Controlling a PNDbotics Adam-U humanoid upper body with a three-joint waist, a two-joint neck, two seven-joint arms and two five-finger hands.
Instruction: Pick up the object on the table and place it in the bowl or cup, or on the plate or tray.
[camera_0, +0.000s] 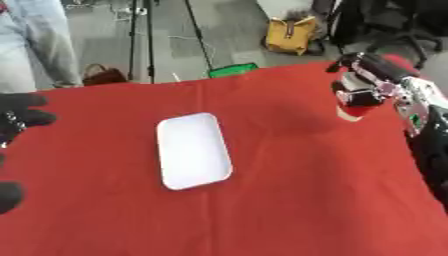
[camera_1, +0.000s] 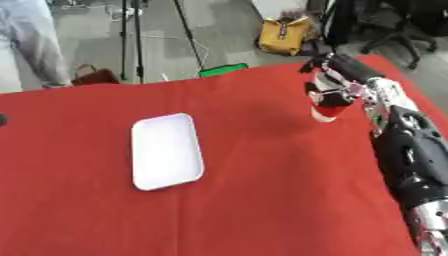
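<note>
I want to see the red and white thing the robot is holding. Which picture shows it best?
The right eye view: the red and white object shows under the right hand, which is curled round it above the red table. In the left eye view the hand covers more of it.

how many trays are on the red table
1. The white tray lies left of the table's middle, with nothing on it. The right hand holds a red and white object above the table's far right; none seems hidden.
</note>
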